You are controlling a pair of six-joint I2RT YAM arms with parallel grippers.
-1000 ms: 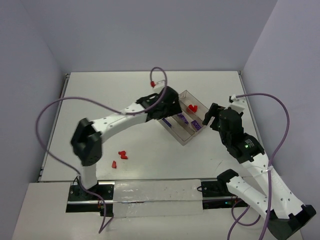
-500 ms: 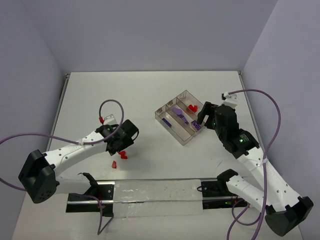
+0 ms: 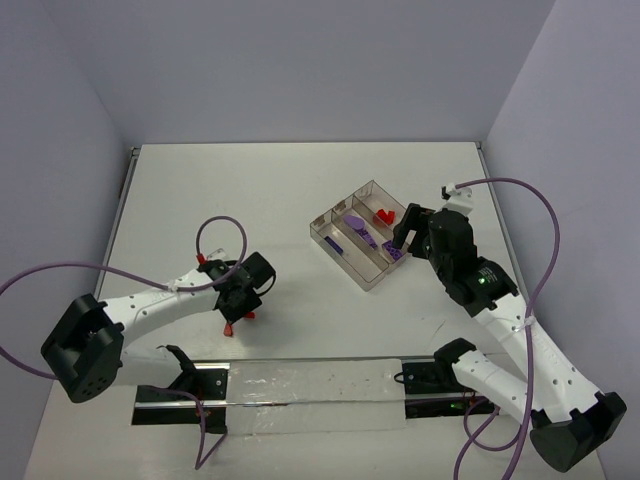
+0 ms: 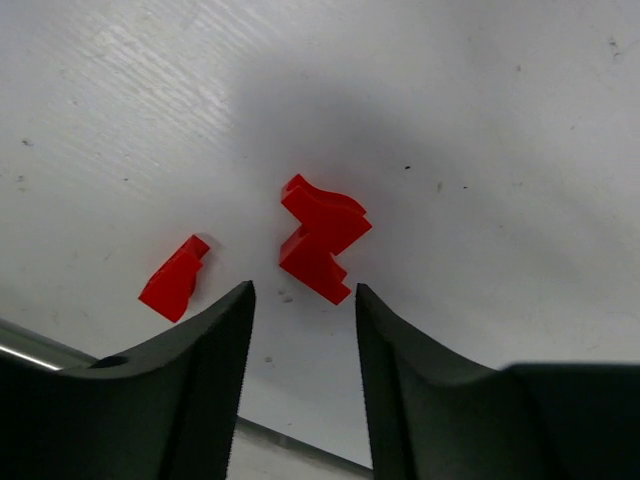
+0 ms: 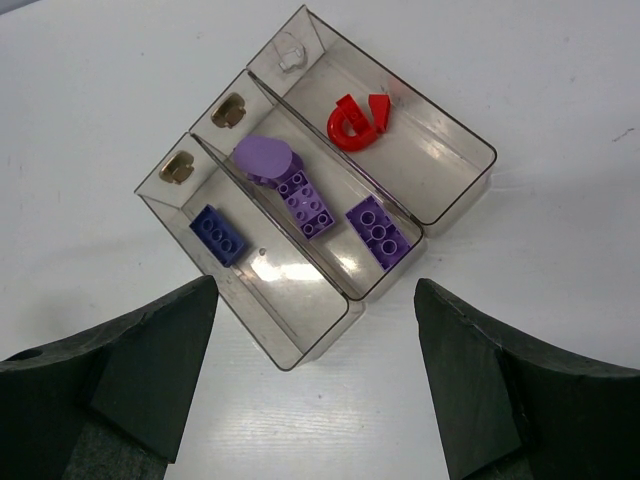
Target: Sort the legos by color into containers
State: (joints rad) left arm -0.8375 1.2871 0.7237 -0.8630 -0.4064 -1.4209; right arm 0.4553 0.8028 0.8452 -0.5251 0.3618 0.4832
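The clear tray (image 3: 333, 248) (image 5: 300, 355) has three long compartments. One outer compartment holds a red lego (image 5: 355, 122), the middle one several purple legos (image 5: 305, 205), and the other outer one a dark blue brick (image 5: 217, 234). Two joined red legos (image 4: 320, 238) and a smaller red lego (image 4: 175, 280) lie on the table. My left gripper (image 4: 303, 300) (image 3: 240, 305) is open just above the table, the joined red pieces right past its fingertips. My right gripper (image 5: 315, 300) (image 3: 402, 240) is open and empty above the tray's near end.
Purple cables loop from both arms; the left one arches above the table (image 3: 215, 235) with a red tip (image 3: 201, 257). The metal rail (image 3: 300, 385) runs along the near edge. Grey walls close in the white table (image 3: 250, 190).
My left arm swung from the tray down to the red legos at the front left and lowered over them. My right gripper moved slightly toward the tray's near end.
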